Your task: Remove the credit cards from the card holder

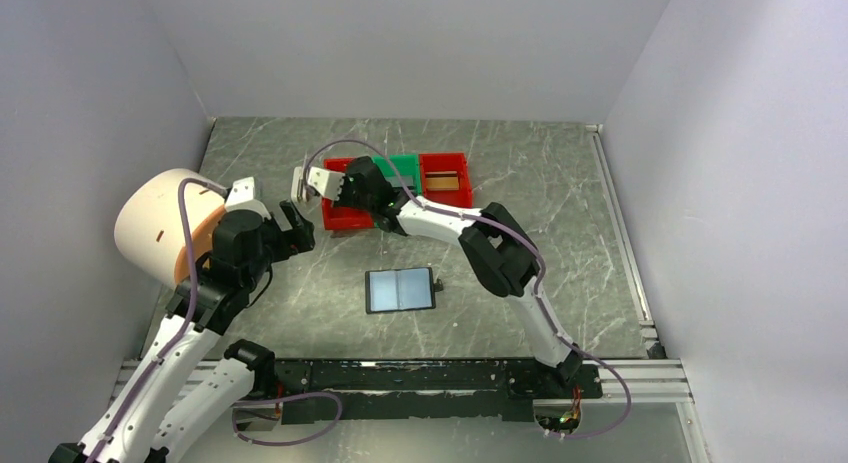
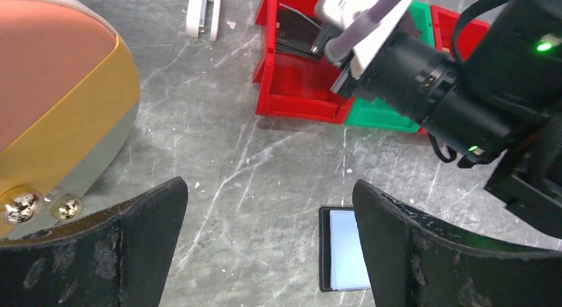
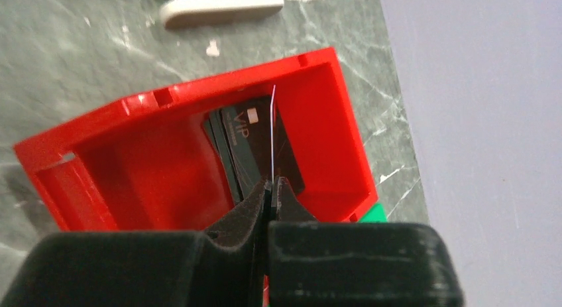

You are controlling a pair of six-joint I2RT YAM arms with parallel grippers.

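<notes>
The card holder (image 1: 400, 290) lies open on the table, bluish-grey pockets up, and shows in the left wrist view (image 2: 341, 250) too. My right gripper (image 3: 270, 184) is shut on a thin credit card (image 3: 272, 134) seen edge-on, held upright over the left red bin (image 3: 132, 108). Dark cards (image 3: 248, 141), one marked VIP, lie in that bin. In the top view the right gripper (image 1: 345, 195) is above the bin (image 1: 345, 220). My left gripper (image 2: 268, 187) is open and empty above bare table, left of the card holder (image 1: 297, 226).
A green bin (image 1: 405, 166) and a second red bin (image 1: 446, 161) holding a tan card (image 1: 445, 181) stand beside the first. A small white clip-like block (image 1: 299, 181) lies left of the bins. A large round peach-and-yellow object (image 1: 165, 228) stands at the far left.
</notes>
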